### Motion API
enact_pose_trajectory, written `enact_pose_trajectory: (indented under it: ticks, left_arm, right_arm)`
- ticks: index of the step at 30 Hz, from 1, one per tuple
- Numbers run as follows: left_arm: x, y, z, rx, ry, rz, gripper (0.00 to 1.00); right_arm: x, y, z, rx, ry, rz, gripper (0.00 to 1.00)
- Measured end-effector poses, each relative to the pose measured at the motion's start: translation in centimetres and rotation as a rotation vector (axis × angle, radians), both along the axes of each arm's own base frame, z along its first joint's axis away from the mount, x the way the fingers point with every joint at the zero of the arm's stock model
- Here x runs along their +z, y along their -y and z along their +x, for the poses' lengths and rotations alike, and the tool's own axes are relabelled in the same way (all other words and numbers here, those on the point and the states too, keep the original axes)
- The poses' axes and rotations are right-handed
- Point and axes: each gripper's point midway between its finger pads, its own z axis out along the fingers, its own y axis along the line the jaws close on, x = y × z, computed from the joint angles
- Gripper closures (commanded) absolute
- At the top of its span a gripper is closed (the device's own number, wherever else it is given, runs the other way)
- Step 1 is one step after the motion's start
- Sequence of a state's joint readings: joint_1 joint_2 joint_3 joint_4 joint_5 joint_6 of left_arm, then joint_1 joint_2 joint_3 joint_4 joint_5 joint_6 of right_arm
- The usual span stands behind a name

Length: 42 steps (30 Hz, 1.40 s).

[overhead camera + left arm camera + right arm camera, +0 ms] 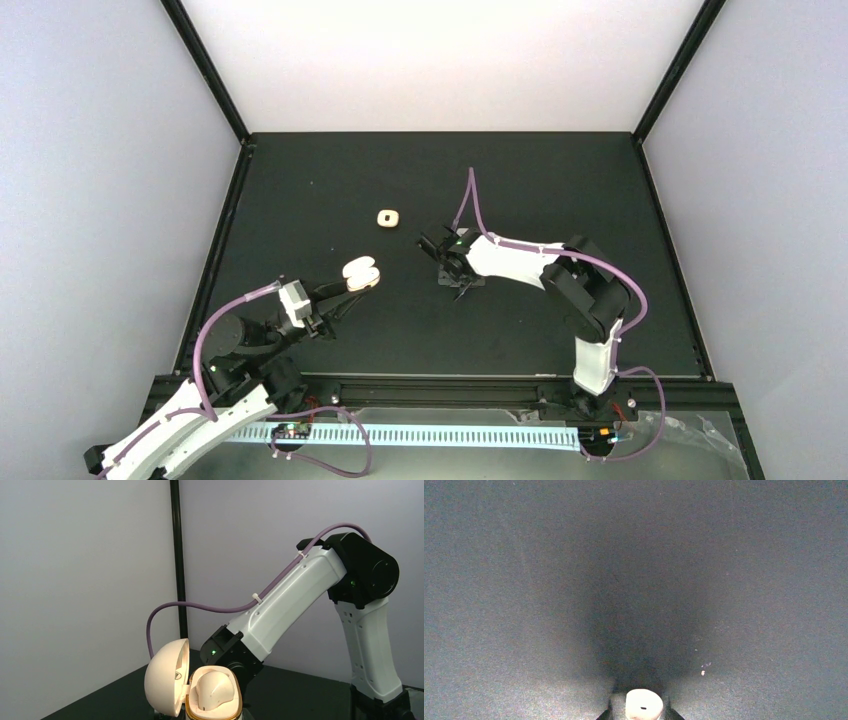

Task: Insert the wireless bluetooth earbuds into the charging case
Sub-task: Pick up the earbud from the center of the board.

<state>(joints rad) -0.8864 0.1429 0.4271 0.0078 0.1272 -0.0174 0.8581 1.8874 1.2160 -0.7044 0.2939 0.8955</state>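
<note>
My left gripper (355, 284) is shut on the base of an open cream charging case (361, 273), held above the mat left of centre. In the left wrist view the lid (167, 677) hangs open to the left. One white earbud (215, 689) sits in the gold-rimmed base (214, 711). My right gripper (457, 268) points down at the mat near the middle. In the right wrist view a small white earbud (644, 706) sits between its dark fingertips (606, 715) at the bottom edge, with the pads against its sides. Other earbuds are out of view.
A small cream piece lies on the black mat behind the open case. The right arm (300, 595) stands beyond the held case. Black frame posts (176, 555) and pale walls enclose the table.
</note>
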Motion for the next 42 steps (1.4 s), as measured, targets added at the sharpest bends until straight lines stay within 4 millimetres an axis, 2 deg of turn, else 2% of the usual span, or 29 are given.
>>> enact_pose_trajectory:
  ticks: [15, 18, 22, 25, 42]
  left_arm:
    - [0.0, 0.0, 0.0, 0.0, 0.0, 0.0, 0.99]
    - [0.0, 0.0, 0.0, 0.0, 0.0, 0.0, 0.98]
    - [0.0, 0.0, 0.0, 0.0, 0.0, 0.0, 0.98]
    - [0.0, 0.0, 0.0, 0.0, 0.0, 0.0, 0.98]
    - [0.0, 0.0, 0.0, 0.0, 0.0, 0.0, 0.98]
  right_arm:
    - [0.0, -0.7, 0.5, 0.094, -0.008, -0.031, 0.84]
    - [0.0, -0.6, 0.4, 0.121, -0.01, -0.042, 0.82]
    - [0.0, -0.5, 0.4, 0.146, -0.016, -0.055, 0.72]
    - [0.1, -0.5, 0.3, 0.152, -0.022, -0.061, 0.69]
    - [0.0, -1.0, 0.7, 0.138, -0.038, -0.053, 0.75]
